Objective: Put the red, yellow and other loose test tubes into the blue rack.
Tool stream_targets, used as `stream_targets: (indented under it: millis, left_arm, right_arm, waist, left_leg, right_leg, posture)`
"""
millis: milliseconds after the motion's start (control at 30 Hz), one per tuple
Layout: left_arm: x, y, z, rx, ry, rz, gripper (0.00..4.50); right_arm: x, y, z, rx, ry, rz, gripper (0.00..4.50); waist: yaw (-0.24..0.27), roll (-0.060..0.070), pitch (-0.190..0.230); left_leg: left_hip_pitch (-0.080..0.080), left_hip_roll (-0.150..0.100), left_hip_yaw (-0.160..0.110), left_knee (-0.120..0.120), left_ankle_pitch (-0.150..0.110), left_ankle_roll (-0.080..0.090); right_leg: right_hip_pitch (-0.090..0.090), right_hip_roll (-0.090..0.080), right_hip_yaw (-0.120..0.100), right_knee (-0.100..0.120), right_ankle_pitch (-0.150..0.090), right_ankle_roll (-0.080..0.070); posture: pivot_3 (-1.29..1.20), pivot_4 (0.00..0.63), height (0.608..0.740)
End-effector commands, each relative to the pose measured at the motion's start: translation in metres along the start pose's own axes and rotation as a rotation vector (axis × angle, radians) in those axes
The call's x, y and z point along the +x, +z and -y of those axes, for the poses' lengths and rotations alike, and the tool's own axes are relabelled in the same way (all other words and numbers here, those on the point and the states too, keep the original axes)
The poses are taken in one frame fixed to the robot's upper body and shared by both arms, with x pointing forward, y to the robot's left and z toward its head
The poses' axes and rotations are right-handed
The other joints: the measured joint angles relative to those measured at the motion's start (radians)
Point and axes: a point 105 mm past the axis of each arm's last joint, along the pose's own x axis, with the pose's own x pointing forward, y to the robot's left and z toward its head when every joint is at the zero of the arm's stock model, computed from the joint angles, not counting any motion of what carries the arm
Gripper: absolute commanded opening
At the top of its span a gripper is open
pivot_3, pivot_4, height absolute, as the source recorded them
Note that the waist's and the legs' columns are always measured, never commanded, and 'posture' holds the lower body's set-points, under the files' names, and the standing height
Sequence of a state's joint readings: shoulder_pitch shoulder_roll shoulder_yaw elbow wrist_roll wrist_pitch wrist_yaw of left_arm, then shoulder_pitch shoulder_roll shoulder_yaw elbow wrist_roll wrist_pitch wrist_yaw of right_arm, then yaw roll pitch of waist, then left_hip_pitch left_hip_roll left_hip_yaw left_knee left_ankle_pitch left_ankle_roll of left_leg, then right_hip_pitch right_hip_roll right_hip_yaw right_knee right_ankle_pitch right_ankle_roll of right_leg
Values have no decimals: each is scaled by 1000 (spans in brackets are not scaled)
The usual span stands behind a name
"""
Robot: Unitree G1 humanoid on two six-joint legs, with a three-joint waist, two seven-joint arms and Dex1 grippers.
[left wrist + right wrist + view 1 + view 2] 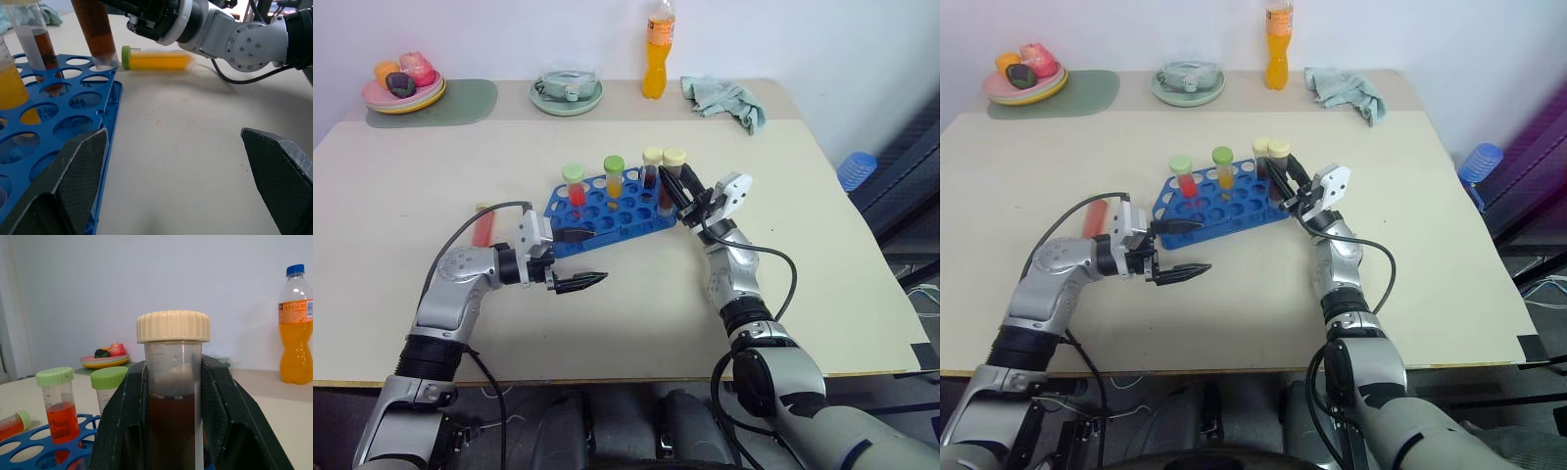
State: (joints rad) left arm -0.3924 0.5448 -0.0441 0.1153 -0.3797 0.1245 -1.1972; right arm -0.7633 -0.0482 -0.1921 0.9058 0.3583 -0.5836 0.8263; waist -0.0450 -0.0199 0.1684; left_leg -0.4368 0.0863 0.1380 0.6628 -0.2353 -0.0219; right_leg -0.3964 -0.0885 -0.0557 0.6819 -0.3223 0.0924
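**A:** At the right end of the blue rack [607,208], near the middle of the counter [822,245], the right gripper [688,203] has its jaws pinching a cream-capped tube of brown liquid [173,396]. The tube stands upright with its foot at a corner hole of the rack, seen from the left wrist; whether it is fully seated is hard to tell.

**B:** And the loose tubes?

**A:** A red tube [483,224] lies flat on the counter to the left of the rack, its long axis running near to far, close behind the left forearm. A green-capped yellow tube [156,60] lies on its side just beyond the rack's right end, beside the right arm.

**B:** Which arm looks better placed?

**A:** The left gripper [576,259] hangs at the near edge of the rack, jaws spread wide and empty, pointing right. The red tube lies on its side of the counter, so it seems the likelier one for that pickup.
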Motion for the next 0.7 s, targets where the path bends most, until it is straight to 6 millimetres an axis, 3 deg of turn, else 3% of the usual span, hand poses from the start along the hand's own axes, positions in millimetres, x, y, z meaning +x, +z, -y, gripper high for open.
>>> stream_targets:
  millis: [33,700]
  left_arm:
    - [-2,5,0,29,7,17,4500]
    - [-4,0,1,23,27,20,4500]
  right_arm:
    - [-9,-18,-3,35,-1,-73,805]
    - [-6,-21,-5,16,24,-101,805]
  waist:
    - [0,0,0]
    - [-1,0,0]
  left_leg:
    - [0,0,0,0,0,0]
    - [2,0,0,-1,0,0]
  right_leg:
    - [0,0,0,0,0,0]
    - [1,0,0,0,0,0]
  posture:
    - [0,150,740]
    - [0,150,740]
